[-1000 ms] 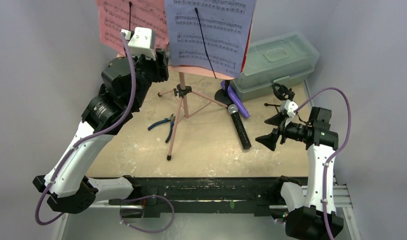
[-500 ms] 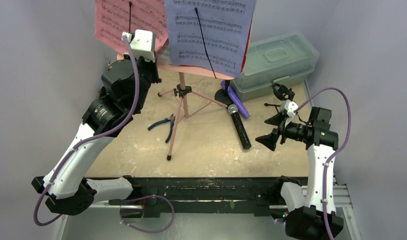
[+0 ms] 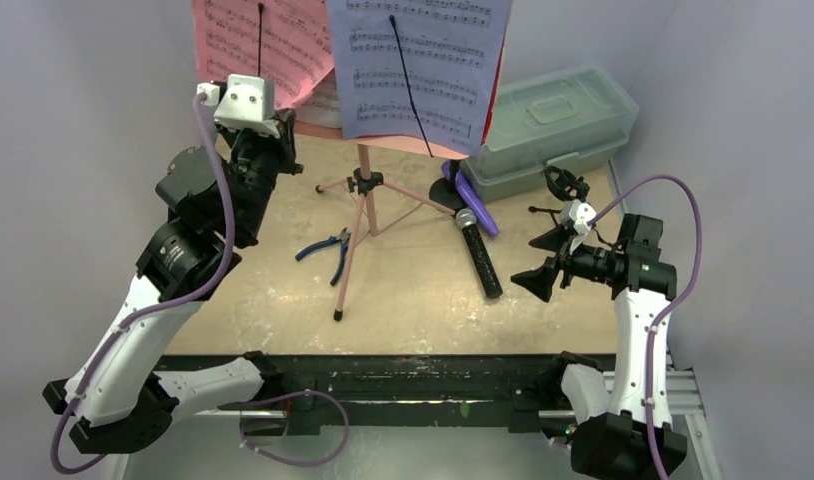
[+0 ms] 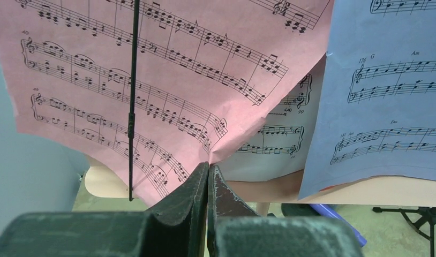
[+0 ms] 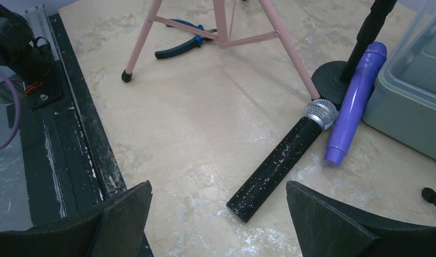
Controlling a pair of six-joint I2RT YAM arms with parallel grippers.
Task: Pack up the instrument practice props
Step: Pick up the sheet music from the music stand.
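The pink tripod music rack point(image 3: 363, 210) stands at the table's back with a pink-red music sheet point(image 3: 283, 40), a white sheet point(image 4: 275, 144) and a lavender sheet point(image 3: 423, 70) on it. My left gripper point(image 4: 209, 167) is shut on the pink-red sheet's point(image 4: 125, 80) lower corner, left of the lavender sheet point(image 4: 392, 96). The black silver-headed mic point(image 5: 283, 160) and purple mic point(image 5: 355, 101) lie on the table ahead of my right gripper point(image 5: 217, 184), which hovers open and empty. A black mic support point(image 5: 331, 80) stands beside the purple mic.
Blue-handled pliers point(image 3: 326, 250) lie left of the rack's legs. A translucent greenish lidded box point(image 3: 553, 120) sits at the back right, with a second black support point(image 3: 561, 185) in front of it. A black spring wire point(image 4: 133, 107) crosses the pink-red sheet.
My left gripper has shut on the pink-red sheet's corner, and the left arm has swung left and a little toward the front. The right arm has not moved.
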